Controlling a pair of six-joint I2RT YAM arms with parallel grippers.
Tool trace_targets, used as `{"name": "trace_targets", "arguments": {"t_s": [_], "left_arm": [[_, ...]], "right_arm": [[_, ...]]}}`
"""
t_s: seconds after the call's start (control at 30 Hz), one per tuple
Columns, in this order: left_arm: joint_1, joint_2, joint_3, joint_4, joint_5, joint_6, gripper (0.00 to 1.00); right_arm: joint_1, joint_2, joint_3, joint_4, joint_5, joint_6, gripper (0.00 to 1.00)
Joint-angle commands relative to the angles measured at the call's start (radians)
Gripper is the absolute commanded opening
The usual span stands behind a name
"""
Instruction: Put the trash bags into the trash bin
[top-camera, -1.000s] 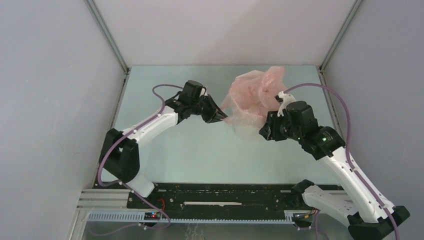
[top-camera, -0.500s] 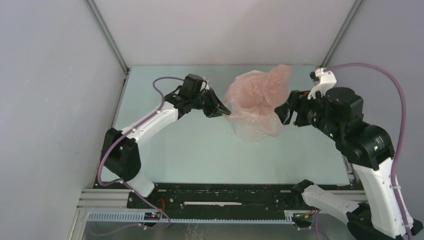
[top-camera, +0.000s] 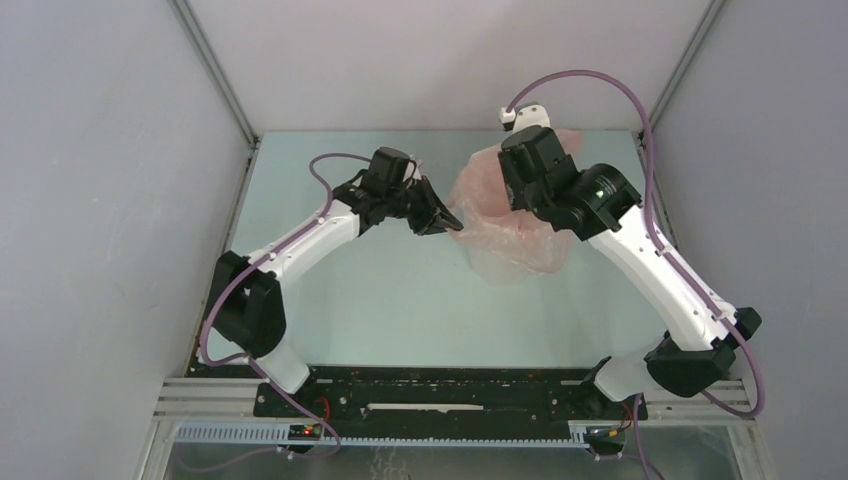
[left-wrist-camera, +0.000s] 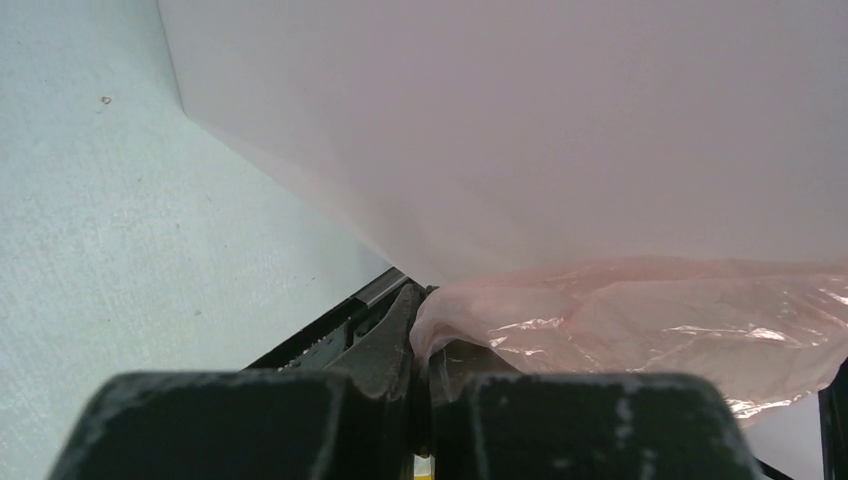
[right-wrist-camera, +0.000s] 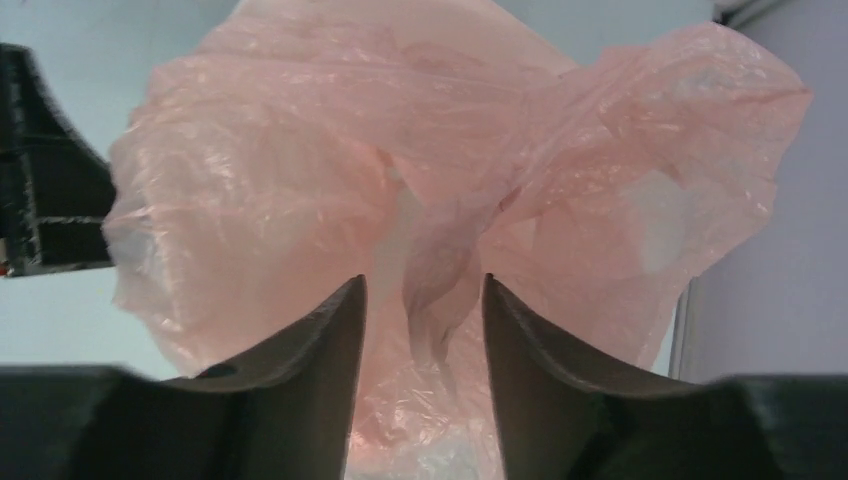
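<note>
Left jaws clamped tight: the left gripper (left-wrist-camera: 422, 300) pinches a left-side edge of the trash bag (left-wrist-camera: 640, 320), with only the thin plastic between its closed tips. From above, that gripper sits just left of the bag with its tip touching it. Its arm reaches in from the near-left corner of the table (top-camera: 400, 300).

Right jaws released: the right gripper (right-wrist-camera: 423, 282) has both fingers (right-wrist-camera: 330, 335) spread apart. A loose hanging fold of pink film sits in the gap, and as far as the wrist view shows, neither finger squeezes it. In the top view the right wrist hangs over the bag's far side, pointing down at it, with the fingertips hidden under its own body. The right arm (top-camera: 640, 260) bends in from the near-right corner.

The bag is pale pink, translucent and wrinkly, puffed up and bunched, and draped over the top of the trash bin (top-camera: 492, 270). Only a whitish strip of the bin's near wall shows below the pink film. The bag hides the rim and inside, so I cannot tell how much of it is inside. The bin stands right of the surface's middle, clear of the right edge and well off the near edge. In the top view the bag's top billows toward the far-right corner. The left wrist view also shows a plain white panel (left-wrist-camera: 500, 130) behind the bag and pale green surface at left.
</note>
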Motion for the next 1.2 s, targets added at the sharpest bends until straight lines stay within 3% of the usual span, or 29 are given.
{"name": "trace_targets", "arguments": {"t_s": [0.0,0.07,0.23,0.47,0.67,0.9,1.17], "left_arm": [[-0.003,0.000,0.066,0.009,0.009,0.027,0.07],[0.002,0.000,0.065,0.009,0.005,0.031,0.06],[0.030,-0.002,0.051,0.005,-0.006,0.037,0.06],[0.044,0.013,0.060,0.005,-0.003,0.038,0.05],[0.044,0.030,0.077,0.005,-0.001,0.039,0.04],[0.044,0.036,0.077,0.006,-0.011,0.048,0.04],[0.044,0.084,0.115,-0.016,-0.041,0.107,0.04]], "right_arm": [[-0.018,-0.040,0.010,-0.017,0.150,-0.028,0.41],[-0.033,-0.077,-0.019,-0.009,0.140,-0.030,0.28],[-0.108,-0.273,-0.195,0.108,-0.068,-0.082,0.22],[-0.508,-0.467,-0.488,0.330,-0.500,0.052,0.20],[-0.696,-0.390,-0.522,0.384,-0.654,0.142,0.20],[-0.781,-0.254,-0.526,0.499,-0.676,0.230,0.13],[-0.802,-0.095,-0.526,0.554,-0.790,0.248,0.14]]}}
